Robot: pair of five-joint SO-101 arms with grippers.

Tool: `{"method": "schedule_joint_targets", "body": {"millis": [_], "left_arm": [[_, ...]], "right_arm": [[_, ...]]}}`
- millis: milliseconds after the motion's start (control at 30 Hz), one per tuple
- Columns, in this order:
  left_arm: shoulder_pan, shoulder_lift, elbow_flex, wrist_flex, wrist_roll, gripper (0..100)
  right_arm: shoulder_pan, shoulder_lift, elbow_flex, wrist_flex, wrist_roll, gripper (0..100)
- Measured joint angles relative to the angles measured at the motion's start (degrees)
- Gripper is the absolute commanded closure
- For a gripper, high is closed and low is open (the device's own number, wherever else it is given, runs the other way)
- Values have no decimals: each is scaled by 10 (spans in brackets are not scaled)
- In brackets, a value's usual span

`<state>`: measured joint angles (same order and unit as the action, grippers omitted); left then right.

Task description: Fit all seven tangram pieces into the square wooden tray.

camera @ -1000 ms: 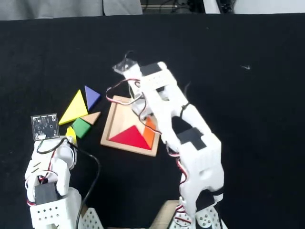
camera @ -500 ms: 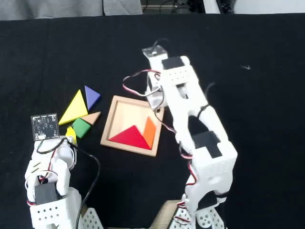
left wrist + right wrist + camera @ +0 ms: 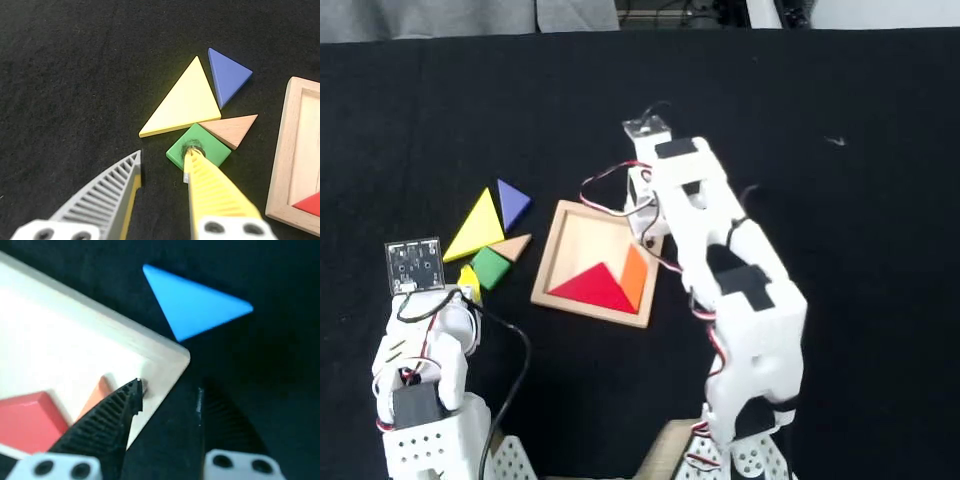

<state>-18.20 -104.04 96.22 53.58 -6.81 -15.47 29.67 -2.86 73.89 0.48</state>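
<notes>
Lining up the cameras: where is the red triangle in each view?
High view: red triangle in the wooden tray, beside the orange piece.
Left wrist view: its corner, inside the tray's rim.
Right wrist view: in the tray, by the orange piece, red triangle.
Shared landmark: the wooden tray.

Black cloth (image 3: 880, 220) covers the table, matte, running up to the far edge. One small pale fleck (image 3: 835, 141) lies on it toward the far right, well apart from anything else. Beyond the far edge there is grey fabric (image 3: 450, 15) at the left, dark cables (image 3: 670, 12) near the middle and a white panel (image 3: 890, 12) at the right. A light wooden board (image 3: 665, 450) shows at the near edge.
</notes>
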Motion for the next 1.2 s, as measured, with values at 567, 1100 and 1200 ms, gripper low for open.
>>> {"method": "schedule_joint_targets", "body": {"millis": [567, 1100, 1200], "left_arm": [[0, 0, 0, 0, 0, 850], [0, 0, 0, 0, 0, 848], [0, 0, 0, 0, 0, 848]], "right_arm": [[-28, 39, -63, 18, 138, 917], [-46, 36, -148, 113, 149, 790], [-46, -8, -172, 167, 149, 790]]}}
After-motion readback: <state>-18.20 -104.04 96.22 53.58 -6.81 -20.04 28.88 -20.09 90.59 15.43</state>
